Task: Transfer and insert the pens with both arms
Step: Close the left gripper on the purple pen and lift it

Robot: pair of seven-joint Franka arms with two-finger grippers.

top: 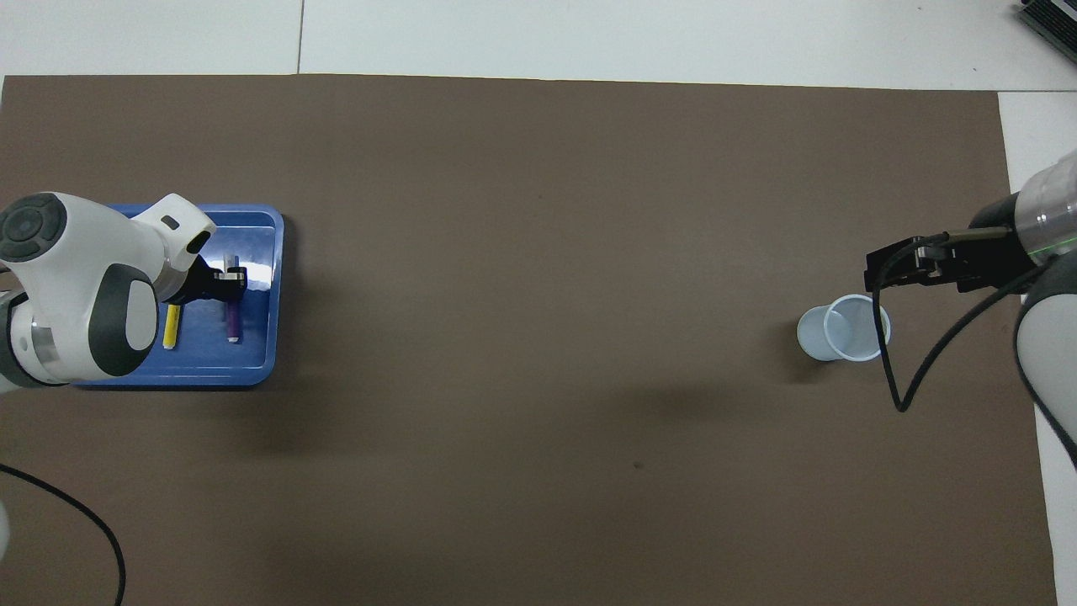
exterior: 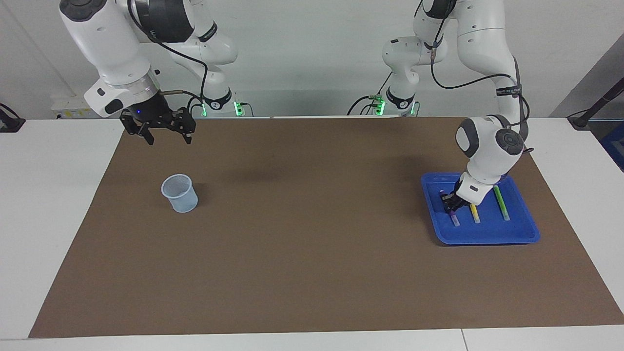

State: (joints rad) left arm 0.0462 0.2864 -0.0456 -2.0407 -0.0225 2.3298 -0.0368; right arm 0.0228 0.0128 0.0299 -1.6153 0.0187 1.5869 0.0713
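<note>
Three pens lie side by side in a blue tray (exterior: 487, 240) at the left arm's end of the table: purple (exterior: 454, 218), yellow (exterior: 474, 213) and green (exterior: 501, 204). My left gripper (exterior: 450, 203) is down in the tray, on the purple pen. From overhead, the left gripper (top: 229, 278) sits over the purple pen (top: 232, 321). The yellow pen (top: 171, 326) lies beside it and the green pen is hidden under the arm. My right gripper (exterior: 168, 139) is open and empty, raised beside a pale blue cup (exterior: 180, 193).
The cup (top: 842, 328) stands upright toward the right arm's end, on a brown mat (exterior: 312, 253) that covers most of the white table. A black cable (top: 892, 370) hangs from the right arm over the cup. The tray (top: 252, 377) lies near the mat's edge.
</note>
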